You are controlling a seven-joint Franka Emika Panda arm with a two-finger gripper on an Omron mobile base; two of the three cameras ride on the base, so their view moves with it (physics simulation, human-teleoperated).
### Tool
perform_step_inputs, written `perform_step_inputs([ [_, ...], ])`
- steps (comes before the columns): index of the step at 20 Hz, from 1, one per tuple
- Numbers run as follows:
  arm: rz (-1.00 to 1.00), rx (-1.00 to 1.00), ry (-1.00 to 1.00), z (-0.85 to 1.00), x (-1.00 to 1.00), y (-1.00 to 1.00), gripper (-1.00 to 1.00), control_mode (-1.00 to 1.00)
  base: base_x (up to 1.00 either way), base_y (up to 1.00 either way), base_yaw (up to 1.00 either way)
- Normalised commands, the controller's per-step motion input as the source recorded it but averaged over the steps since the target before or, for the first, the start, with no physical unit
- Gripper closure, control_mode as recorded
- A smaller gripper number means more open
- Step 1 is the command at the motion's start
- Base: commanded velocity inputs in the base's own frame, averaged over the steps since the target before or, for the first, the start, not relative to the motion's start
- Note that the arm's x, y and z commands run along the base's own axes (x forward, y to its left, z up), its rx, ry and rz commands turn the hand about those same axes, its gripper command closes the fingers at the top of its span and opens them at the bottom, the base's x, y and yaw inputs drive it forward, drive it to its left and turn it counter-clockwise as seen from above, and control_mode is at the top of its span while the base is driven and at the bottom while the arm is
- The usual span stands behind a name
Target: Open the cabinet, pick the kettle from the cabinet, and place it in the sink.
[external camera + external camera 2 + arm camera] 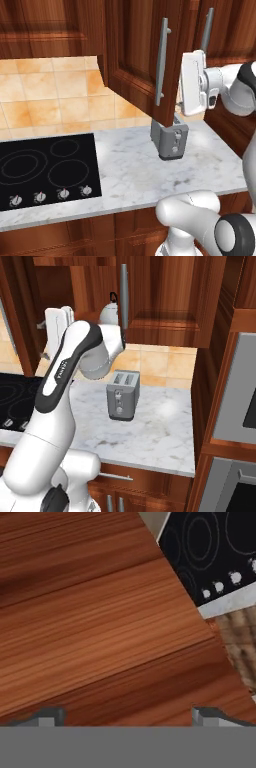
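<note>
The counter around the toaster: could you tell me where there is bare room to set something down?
Bare marble lies between the cooktop and the toaster, and in front of the toaster toward the counter edge. More lies right of the toaster, up to the tall oven cabinet. Overhead, the open cabinet door crowds the toaster.

**A warm wooden kitchen with a marble worktop**

A white marble surface (135,170) with grey veins is running along the wall. On its left side a black glass cooktop (47,170) is lying flush in it, showing thin ring marks and a row of small knobs at the front edge. A boxy grey two-slot toaster (123,394) is standing upright on the marble, well apart from the cooktop. Behind, beige and orange wall tiles (45,95) are covering the backsplash. Under the surface, lower wooden cabinets (75,240) in reddish brown are standing. At the right, a tall wooden column is holding a grey built-in oven (237,391). Soft, even light is falling on everything.
</note>
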Motion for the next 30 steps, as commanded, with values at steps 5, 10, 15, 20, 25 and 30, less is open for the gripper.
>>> perform_step_inputs([
  [5, 0.14, 0.09, 0.01, 0.00, 0.10, 0.15, -1.00, -1.00, 0.00, 0.00, 0.00],
  [10, 0.12, 0.06, 0.00, 0.00, 0.01, 0.24, -1.00, -1.00, 0.00, 0.00, 0.00],
  [15, 0.08, 0.01, 0.00, 0.00, 0.00, 0.28, -1.00, -1.00, 0.00, 0.00, 0.00],
  [20, 0.05, 0.00, 0.00, 0.00, -0.04, 0.29, -1.00, -1.00, 0.00, 0.00, 0.00],
  [25, 0.00, 0.00, -0.01, 0.00, -0.07, 0.32, -1.00, -1.00, 0.00, 0.00, 0.00],
  [30, 0.00, 0.00, -0.02, -0.02, -0.07, 0.32, -1.00, -1.00, 0.00, 0.00, 0.00],
])
